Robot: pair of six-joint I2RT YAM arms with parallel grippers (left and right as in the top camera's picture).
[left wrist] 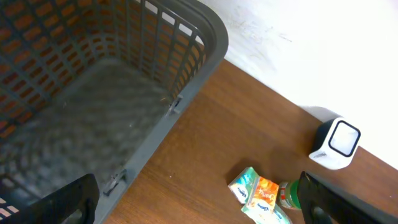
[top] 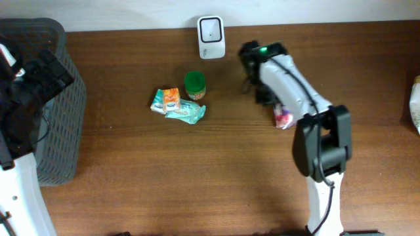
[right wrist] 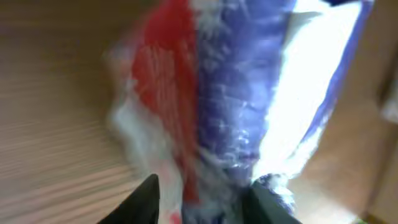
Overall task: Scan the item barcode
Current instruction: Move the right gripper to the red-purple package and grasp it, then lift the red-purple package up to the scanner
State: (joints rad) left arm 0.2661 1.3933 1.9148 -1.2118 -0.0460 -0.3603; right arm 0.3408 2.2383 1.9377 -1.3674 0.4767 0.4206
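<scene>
A crinkly red, blue and white plastic packet point(right wrist: 236, 93) fills the right wrist view, blurred, and sits between my right gripper's point(right wrist: 205, 196) dark fingers, which are opening at its lower end. From overhead the packet point(top: 283, 118) shows as a pink-white bit in the air at the right gripper, right of centre. The white barcode scanner point(top: 211, 37) stands at the table's back edge and is also seen in the left wrist view as the scanner point(left wrist: 336, 143). My left gripper point(left wrist: 196, 208) hangs wide open and empty above the basket's edge at the far left.
A grey mesh basket point(top: 62, 124) stands at the left end. A green-lidded jar point(top: 194, 85) and small tissue packs point(top: 172, 101) lie at the table's middle, left of the right arm. A white object point(top: 415, 105) pokes in at the right edge.
</scene>
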